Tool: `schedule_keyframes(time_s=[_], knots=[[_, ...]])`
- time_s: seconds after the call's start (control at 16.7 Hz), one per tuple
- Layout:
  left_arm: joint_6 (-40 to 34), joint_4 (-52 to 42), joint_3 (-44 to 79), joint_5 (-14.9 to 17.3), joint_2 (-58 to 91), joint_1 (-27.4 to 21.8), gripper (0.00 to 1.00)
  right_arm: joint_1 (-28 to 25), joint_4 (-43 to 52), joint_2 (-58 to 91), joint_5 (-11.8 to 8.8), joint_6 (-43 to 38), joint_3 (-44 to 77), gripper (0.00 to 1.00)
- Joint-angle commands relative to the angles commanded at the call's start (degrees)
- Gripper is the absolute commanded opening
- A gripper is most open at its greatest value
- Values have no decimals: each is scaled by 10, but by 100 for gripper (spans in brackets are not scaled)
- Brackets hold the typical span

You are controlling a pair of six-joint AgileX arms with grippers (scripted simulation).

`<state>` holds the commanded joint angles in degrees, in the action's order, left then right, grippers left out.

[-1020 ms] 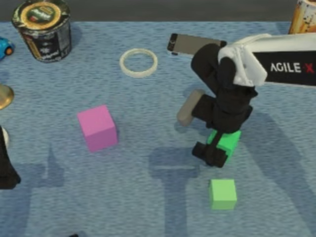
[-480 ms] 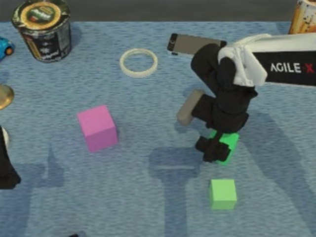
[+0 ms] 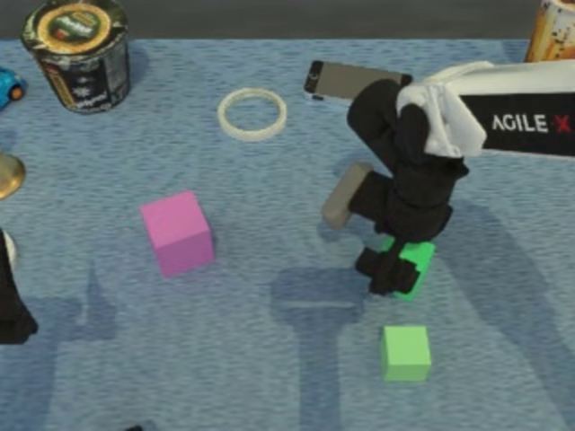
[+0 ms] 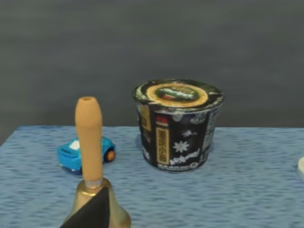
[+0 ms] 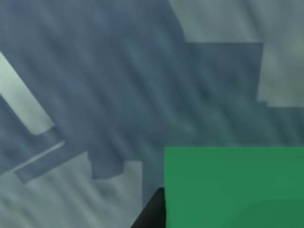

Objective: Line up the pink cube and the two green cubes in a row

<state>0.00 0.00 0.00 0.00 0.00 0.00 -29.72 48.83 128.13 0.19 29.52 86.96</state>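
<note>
Top view shows the right end effector (image 3: 395, 269) clamped on the vivid green cube (image 3: 415, 260), right of the table's (image 3: 269, 377) middle, with the paler green cube (image 3: 405, 352) near it toward the front edge and the pink cube (image 3: 177, 232) well apart to the left. The step in hand looks like carrying the gripped cube; next it needs setting down in line with the others. All three are plain matte blocks on blue woven-looking cloth. The left arm (image 3: 11, 305) sits parked at the left edge, a fingertip visible in its wrist view.
</note>
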Motion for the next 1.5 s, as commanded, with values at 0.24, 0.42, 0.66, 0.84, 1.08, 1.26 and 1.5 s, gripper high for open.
schedule_keyframes(time_s=[0.24, 0.42, 0.66, 0.84, 1.08, 1.26, 1.5], knots=[[0, 0, 0, 0, 0, 0, 100, -7, 32, -23, -6, 0, 23, 0], [0, 0, 0, 0, 0, 0, 100, -8, 103, -45, -7, 0, 62, 0], [0, 0, 0, 0, 0, 0, 100, -6, 144, -66, -6, -3, 88, 0], [0, 0, 0, 0, 0, 0, 100, -6, 143, -64, -7, -4, 87, 0], [0, 0, 0, 0, 0, 0, 100, -48, 144, -82, -7, 25, 74, 0], [0, 0, 0, 0, 0, 0, 100, -121, 149, -110, -8, 67, 48, 0], [0, 0, 0, 0, 0, 0, 100, -189, 152, -142, -8, 109, 20, 0]])
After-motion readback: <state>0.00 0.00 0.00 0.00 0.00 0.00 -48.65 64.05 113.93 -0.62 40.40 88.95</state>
